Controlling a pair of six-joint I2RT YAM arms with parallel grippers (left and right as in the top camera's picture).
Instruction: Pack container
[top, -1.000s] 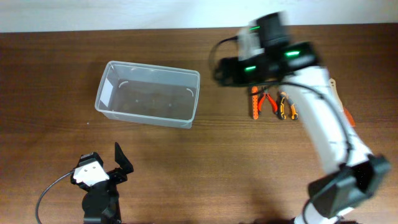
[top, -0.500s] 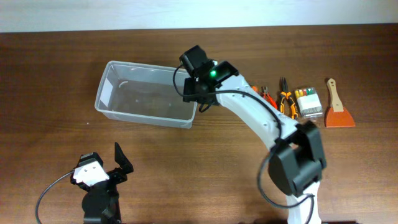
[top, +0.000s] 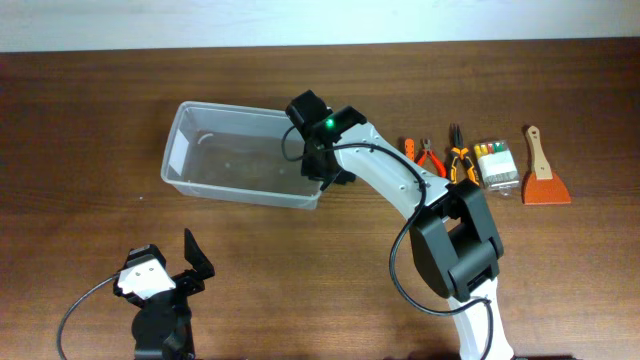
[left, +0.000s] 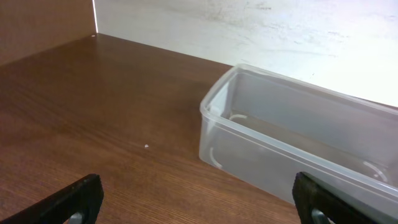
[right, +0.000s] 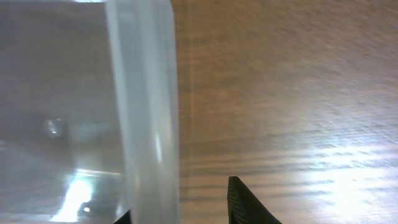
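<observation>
The container (top: 235, 192) is a clear lidless tub at the table's centre-left, with nothing visible in it. My right gripper (top: 326, 170) reaches down over its right end. In the right wrist view the translucent end wall (right: 144, 93) runs between the fingers. One dark fingertip (right: 244, 202) is outside on the wood, a gap away from the wall, and the other only peeks out at the bottom behind the wall. My left gripper (top: 190, 265) rests near the front-left edge, open and holding nothing. The left wrist view shows the container (left: 280, 146) ahead to the right.
Hand tools lie in a row right of the container: orange-handled pliers (top: 432, 160), another plier (top: 460, 165), a small box of bits (top: 497, 163) and a wooden-handled orange scraper (top: 543, 180). The right arm's white links (top: 400, 185) stretch across the table's middle.
The right arm swung from above the tools to the container's right end. Its jaws have narrowed around the end wall. The container shifted a little to the right.
</observation>
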